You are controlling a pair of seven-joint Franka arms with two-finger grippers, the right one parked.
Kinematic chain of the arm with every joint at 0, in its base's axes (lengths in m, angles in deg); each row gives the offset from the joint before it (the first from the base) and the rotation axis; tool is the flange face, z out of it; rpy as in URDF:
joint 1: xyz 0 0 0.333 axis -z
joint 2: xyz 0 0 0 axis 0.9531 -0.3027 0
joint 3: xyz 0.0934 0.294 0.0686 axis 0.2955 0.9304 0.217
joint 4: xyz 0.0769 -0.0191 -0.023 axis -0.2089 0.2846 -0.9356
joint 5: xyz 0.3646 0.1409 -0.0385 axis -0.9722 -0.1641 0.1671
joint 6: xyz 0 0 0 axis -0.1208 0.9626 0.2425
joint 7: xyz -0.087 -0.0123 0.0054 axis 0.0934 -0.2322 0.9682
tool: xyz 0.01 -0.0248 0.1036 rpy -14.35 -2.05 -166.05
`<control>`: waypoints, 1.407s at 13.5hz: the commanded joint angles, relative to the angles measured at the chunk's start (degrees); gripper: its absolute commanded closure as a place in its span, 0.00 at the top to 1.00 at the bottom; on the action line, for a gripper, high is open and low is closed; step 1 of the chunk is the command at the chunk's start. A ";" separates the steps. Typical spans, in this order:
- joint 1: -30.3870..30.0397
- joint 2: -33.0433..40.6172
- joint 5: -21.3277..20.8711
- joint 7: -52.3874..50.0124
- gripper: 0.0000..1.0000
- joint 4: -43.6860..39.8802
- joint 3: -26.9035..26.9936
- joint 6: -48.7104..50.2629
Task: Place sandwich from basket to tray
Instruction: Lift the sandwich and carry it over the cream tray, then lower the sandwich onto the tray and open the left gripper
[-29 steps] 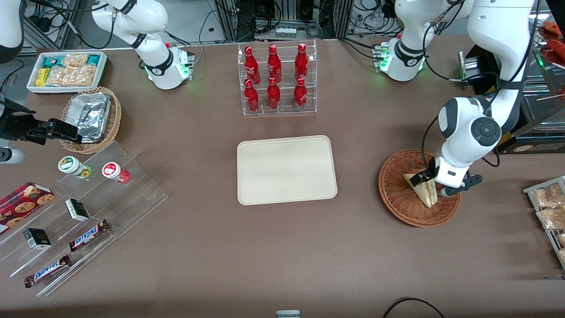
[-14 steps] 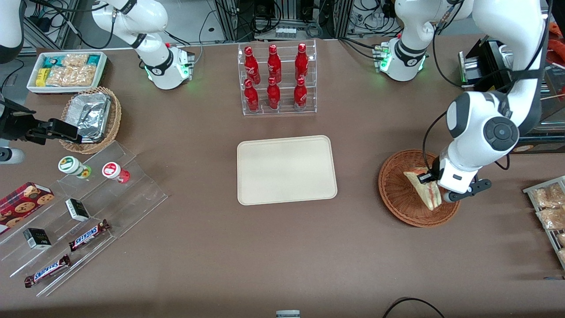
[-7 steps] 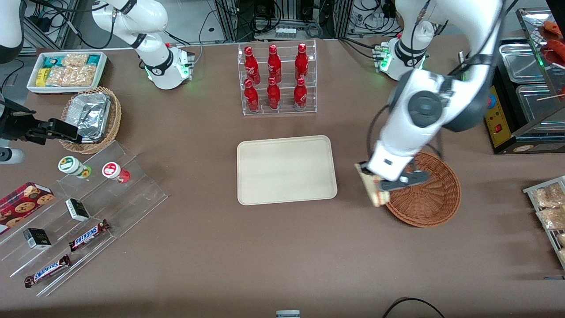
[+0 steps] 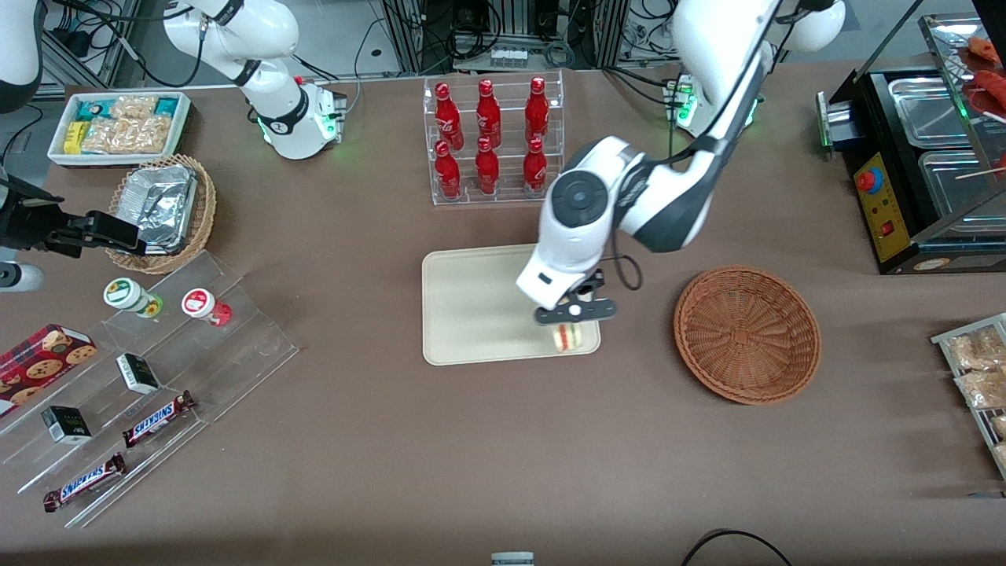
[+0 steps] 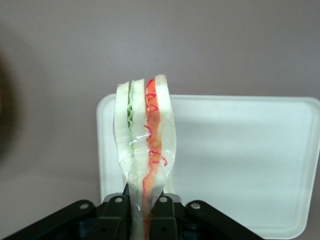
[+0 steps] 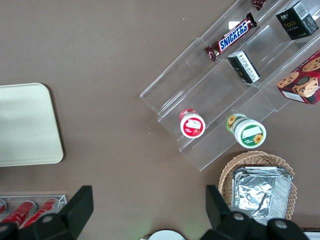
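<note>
Just right of centre in the front view, the sandwich (image 4: pixel 567 337) is held clamped in the gripper (image 4: pixel 573 313), hanging edge-down over the tray (image 4: pixel 479 306) at its lower right corner. A move further left over the tray and then a descent remain, it is judged. The emptied basket (image 4: pixel 747 334) is seen further right.

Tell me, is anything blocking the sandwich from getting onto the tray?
Nothing visible does. The gripper holds the sandwich above the tray's corner nearest the basket, and the tray surface under it is bare. The wrist view shows the sandwich clamped between the fingers.
</note>
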 commanded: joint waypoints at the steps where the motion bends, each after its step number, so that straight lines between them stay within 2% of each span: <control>1: 3.33 -5.48 -0.45 -0.44 0.00 -4.71 0.81 0.41; 4: 5.97 -8.56 -0.54 -0.70 0.00 -4.45 0.81 -4.33; 11: 8.97 -10.94 -0.72 -0.61 0.00 -3.92 0.81 -5.48; 13: 9.05 -11.38 -0.63 -0.70 0.14 -4.01 0.81 -5.57; 15: 9.14 -11.38 -0.63 -0.70 0.37 -3.84 0.81 -5.48; 17: 9.58 -11.38 -0.72 -0.44 0.80 -3.66 0.90 -5.40; 18: 9.32 -11.30 -0.63 -0.09 0.98 -3.83 0.90 -5.22; 19: 9.23 -10.95 -0.54 -0.35 0.99 -3.92 0.90 -5.22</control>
